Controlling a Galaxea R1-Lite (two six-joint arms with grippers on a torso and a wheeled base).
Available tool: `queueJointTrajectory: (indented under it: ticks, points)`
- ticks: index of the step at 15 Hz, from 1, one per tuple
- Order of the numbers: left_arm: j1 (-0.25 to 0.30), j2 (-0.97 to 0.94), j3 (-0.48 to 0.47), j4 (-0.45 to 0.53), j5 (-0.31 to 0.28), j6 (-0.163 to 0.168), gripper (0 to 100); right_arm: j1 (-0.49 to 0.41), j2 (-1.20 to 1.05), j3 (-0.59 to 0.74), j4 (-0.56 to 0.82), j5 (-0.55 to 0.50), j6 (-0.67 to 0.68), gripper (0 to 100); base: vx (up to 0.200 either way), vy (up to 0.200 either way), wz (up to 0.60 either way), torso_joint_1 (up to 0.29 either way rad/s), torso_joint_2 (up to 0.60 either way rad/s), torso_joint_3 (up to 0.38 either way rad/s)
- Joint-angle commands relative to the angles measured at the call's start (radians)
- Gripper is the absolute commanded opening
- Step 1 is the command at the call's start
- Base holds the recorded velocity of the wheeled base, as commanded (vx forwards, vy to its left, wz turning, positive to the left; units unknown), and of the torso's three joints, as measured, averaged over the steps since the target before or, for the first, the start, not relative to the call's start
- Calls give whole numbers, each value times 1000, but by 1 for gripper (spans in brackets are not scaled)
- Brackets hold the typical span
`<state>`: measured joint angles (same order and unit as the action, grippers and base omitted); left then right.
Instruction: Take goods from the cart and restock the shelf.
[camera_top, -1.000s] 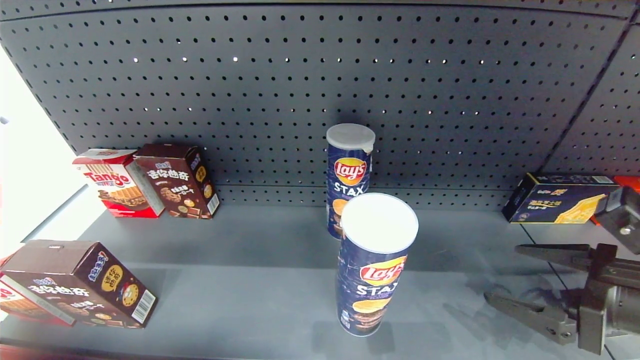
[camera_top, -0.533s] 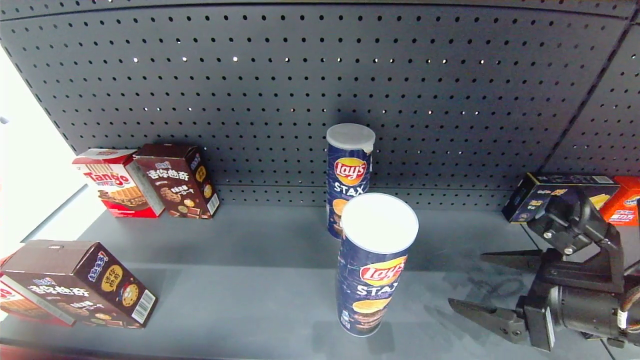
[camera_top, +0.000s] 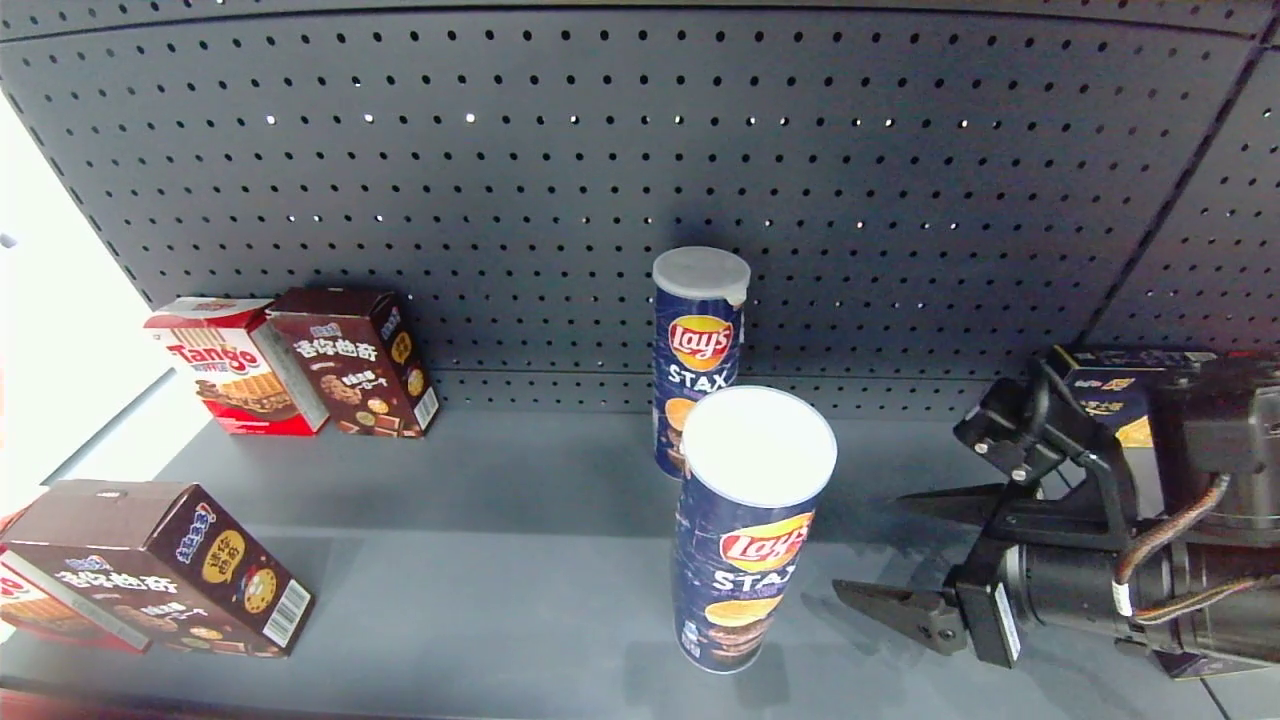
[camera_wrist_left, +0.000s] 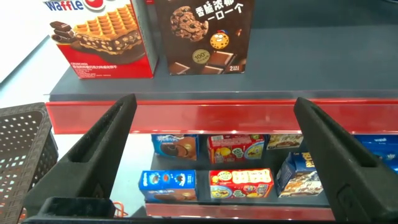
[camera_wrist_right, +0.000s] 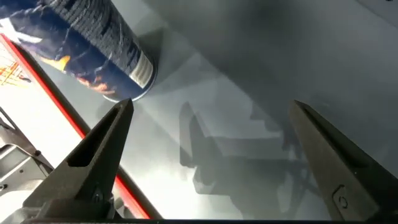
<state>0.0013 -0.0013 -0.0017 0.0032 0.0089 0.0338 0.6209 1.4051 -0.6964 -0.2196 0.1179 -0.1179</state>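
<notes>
Right gripper (camera_top: 870, 545) has slid leftward along the shelf (camera_top: 480, 560) over the last second, from the far right edge to a spot just beside the front can (camera_top: 745, 540); I see a gap between them, no contact. Its fingers are spread wide and hold nothing; one lies near the shelf's front, the other farther back, and both tips point at the can's lower half. The arm lies low and roughly level over the shelf, coming in from the right; its body now covers most of the blue box (camera_top: 1100, 385) at the back right, which showed whole a second ago. Both cans stand where they stood; the front can is upright near the shelf's front edge, and the rear can (camera_top: 697, 340) is upright just behind it by the pegboard (camera_top: 600, 150). From the right wrist, I see the gripper (camera_wrist_right: 211, 107) spread above the bare shelf, with the front can (camera_wrist_right: 99, 43) ahead of one fingertip. Left gripper (camera_wrist_left: 216, 101) is also spread and empty; it faces the red front edge of a shelf where a waffle box (camera_wrist_left: 102, 37) and a cookie box (camera_wrist_left: 202, 34) stand side by side; a basket (camera_wrist_left: 25, 143) sits just beside one finger.
</notes>
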Motion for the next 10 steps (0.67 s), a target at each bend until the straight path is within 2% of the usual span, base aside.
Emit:
queueJointTrajectory:
  ticks: [1,10]
  points:
    - [0,1,0,0,0,0,100,5,49,-26,-3,0,0,100,0,0,0,0,0,0]
    - [0,1,0,0,-1,1,100,26,121,-71,-15,-17,0,100,0,0,0,0,0,0]
